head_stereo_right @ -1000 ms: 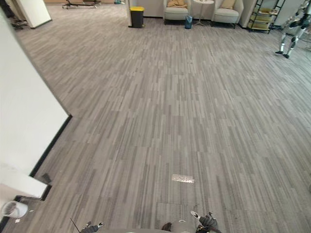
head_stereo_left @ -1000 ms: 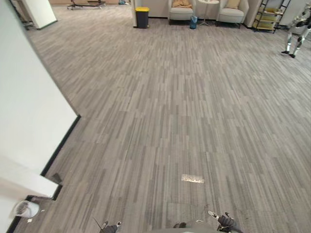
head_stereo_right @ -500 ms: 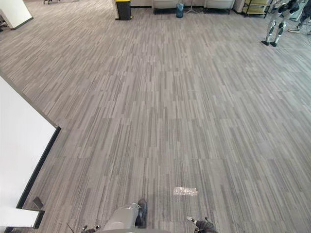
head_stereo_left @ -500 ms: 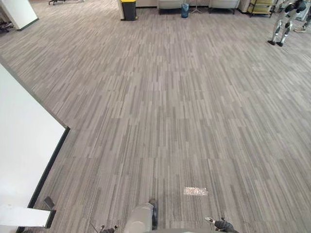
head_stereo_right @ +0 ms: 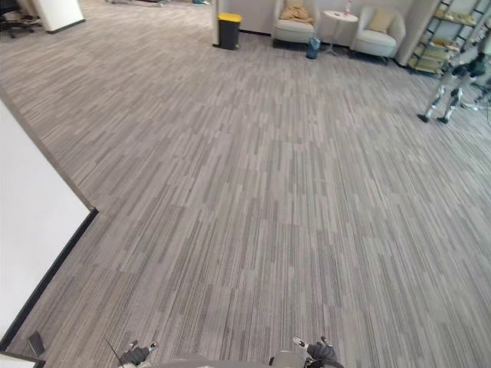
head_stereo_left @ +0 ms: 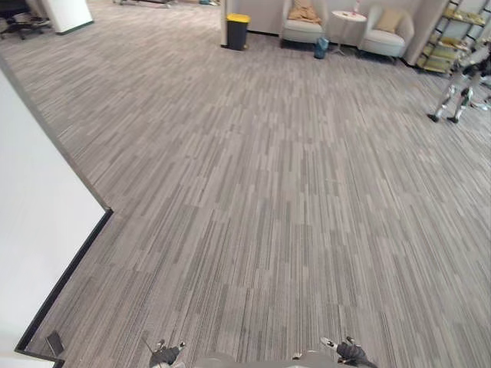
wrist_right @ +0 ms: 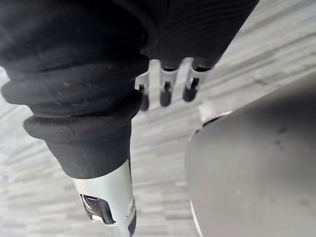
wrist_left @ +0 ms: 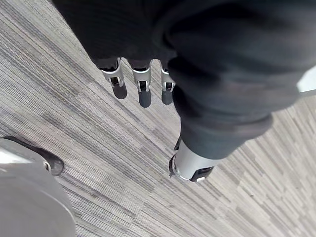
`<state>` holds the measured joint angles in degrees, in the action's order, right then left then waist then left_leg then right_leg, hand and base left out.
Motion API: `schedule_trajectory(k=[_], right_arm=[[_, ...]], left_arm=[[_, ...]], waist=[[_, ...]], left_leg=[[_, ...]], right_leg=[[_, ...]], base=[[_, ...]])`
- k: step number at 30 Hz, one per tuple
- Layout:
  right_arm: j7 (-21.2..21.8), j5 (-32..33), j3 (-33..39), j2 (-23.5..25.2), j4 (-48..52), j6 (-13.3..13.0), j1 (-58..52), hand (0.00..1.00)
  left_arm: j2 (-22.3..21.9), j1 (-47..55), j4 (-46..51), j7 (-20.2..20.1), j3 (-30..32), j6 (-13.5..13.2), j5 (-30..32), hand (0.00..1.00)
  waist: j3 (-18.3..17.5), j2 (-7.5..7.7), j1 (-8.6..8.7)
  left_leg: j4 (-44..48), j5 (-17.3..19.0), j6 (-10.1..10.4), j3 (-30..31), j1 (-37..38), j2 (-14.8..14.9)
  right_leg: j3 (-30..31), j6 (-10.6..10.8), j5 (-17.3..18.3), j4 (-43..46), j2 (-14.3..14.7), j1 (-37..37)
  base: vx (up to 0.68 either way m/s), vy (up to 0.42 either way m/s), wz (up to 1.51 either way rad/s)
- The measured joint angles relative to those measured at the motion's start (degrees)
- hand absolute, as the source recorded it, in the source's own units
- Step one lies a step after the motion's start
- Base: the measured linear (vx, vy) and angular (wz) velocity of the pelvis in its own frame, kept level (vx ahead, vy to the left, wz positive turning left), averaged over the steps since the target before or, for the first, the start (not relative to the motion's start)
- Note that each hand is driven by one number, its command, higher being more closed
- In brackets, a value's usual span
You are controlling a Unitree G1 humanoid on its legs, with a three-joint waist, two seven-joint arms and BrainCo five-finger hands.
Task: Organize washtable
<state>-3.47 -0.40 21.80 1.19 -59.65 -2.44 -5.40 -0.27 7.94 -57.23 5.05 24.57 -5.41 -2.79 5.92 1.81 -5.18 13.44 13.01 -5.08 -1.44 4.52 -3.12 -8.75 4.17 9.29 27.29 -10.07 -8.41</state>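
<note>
1. I can't judge progress: I see no washtable from here, just grey plank floor (head_stereo_left: 268, 192), so where it stands (and how it looks) is unknown to me.
2. My left hand (wrist_left: 140, 81) hangs low, fingers straight and apart, holding nothing; my right hand (wrist_right: 168, 84) likewise.
3. A white wall (head_stereo_left: 38, 215) with dark baseboard edges my left side.
4. Ahead is wide open room; a yellow-lidded bin (head_stereo_left: 238, 31), armchairs (head_stereo_left: 303, 23) and another robot (head_stereo_left: 456, 96) stand well away.
</note>
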Motion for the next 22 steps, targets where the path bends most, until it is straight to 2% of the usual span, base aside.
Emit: schedule_trajectory(k=[1,2,3,6,9,12,19,22], right_arm=[[-0.1,-0.1,-0.8,0.0,0.1,0.0,-0.2,0.0],[-0.1,-0.1,-3.0,0.1,-0.2,0.3,-0.7,0.0],[-0.1,-0.1,-3.9,-0.2,-0.6,0.4,-0.9,0.0],[-0.2,0.0,-4.8,-1.7,-0.4,0.1,-1.4,0.0],[-0.3,0.0,-4.5,-2.3,-0.3,0.1,-1.7,0.0],[-0.2,0.0,-4.2,-1.9,-0.4,-0.1,-1.7,0.0],[-0.2,0.3,-3.1,-1.7,-1.9,-1.1,-1.8,0.0],[-0.2,0.3,-3.0,-1.6,-2.1,-1.1,-1.8,0.0]], left_arm=[[0.0,0.1,0.5,0.0,-0.1,-0.1,-0.3,0.0],[0.1,1.4,1.6,0.0,-0.1,-0.5,-1.6,0.0],[-0.5,1.9,1.6,0.0,-0.3,-0.7,-1.8,0.0],[-2.1,2.1,1.3,-0.1,-1.7,-0.9,-2.2,0.0],[-3.1,2.0,0.9,-1.3,-2.8,-1.7,-3.0,0.0],[-3.1,2.0,0.9,-1.4,-4.8,-2.4,-3.3,0.0],[-2.2,1.9,0.6,-2.4,-6.9,-2.6,-3.4,0.0],[-1.4,1.6,0.4,-2.5,-8.4,-2.7,-3.4,0.0]], waist=[[-0.6,0.6,-0.41],[-2.0,1.63,-1.08],[-3.2,0.71,-1.7],[-4.9,-1.35,-1.59],[-5.2,-2.44,-0.22],[-5.3,-2.16,-0.3],[-5.4,-1.75,-0.13],[-5.2,-1.48,-0.14]], left_leg=[[-0.5,0.1,0.2,0.0,0.3,-0.3],[-0.7,0.6,1.0,0.3,0.3,-0.9],[-0.8,0.5,1.8,0.5,0.0,0.0],[-2.6,0.1,3.3,1.4,-0.6,1.9],[-4.5,-1.2,5.3,3.0,1.2,2.8],[-5.5,-1.3,5.5,3.0,2.7,3.3],[-5.6,-1.4,5.4,2.9,2.1,2.4],[-6.5,-2.0,4.4,3.1,2.1,2.1]], right_leg=[[0.4,-0.4,-3.5,-3.3,-0.1,0.0],[0.7,0.7,-7.3,-8.7,-0.1,0.5],[0.4,0.6,-7.4,-11.5,0.7,1.3],[-2.4,-0.2,-9.3,-18.9,2.7,3.8],[-5.4,-0.8,-10.0,-22.5,3.4,7.4],[-6.1,-0.6,-10.2,-24.9,4.1,10.2],[-5.2,-0.1,-13.1,-29.6,4.1,11.4],[-5.3,-0.2,-13.9,-30.8,4.4,11.6]], base=[[0.24,-0.144,0.31],[0.25,-0.166,0.02],[0.3,-0.193,-0.09],[0.18,-0.12,0.03],[0.18,-0.128,0.41],[0.06,-0.061,0.17],[-0.04,0.007,-0.05],[-0.07,-0.017,0.03]])
